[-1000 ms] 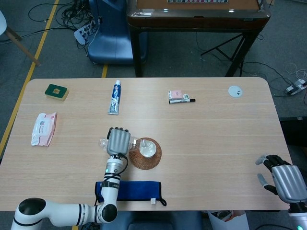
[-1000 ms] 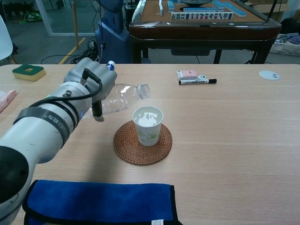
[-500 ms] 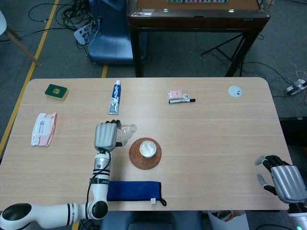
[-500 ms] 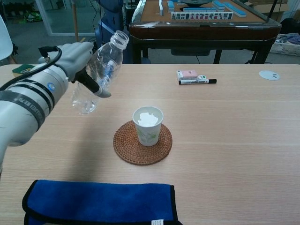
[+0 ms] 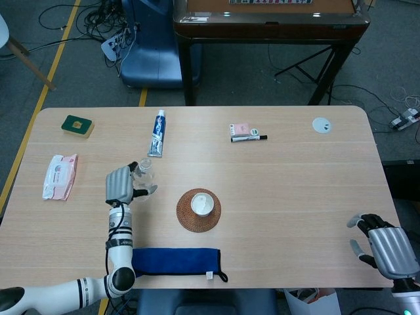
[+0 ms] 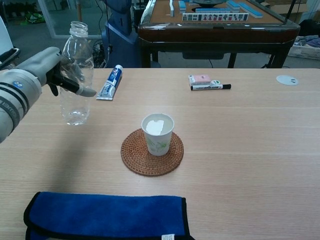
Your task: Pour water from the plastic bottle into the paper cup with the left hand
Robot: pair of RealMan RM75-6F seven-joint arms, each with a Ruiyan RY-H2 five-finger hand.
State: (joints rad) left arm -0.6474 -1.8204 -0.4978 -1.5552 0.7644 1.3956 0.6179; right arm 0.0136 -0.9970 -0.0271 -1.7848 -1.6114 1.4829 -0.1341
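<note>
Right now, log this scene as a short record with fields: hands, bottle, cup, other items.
left hand: grips the plastic bottle, held upright, cap off, left of the cup
right hand: at the table's near right corner, holding nothing, fingers apart
paper cup: upright on the woven coaster, with water in it
blue cloth: along the near edge
far side: toothpaste tube, black marker, green sponge
left edge: wipes pack
</note>
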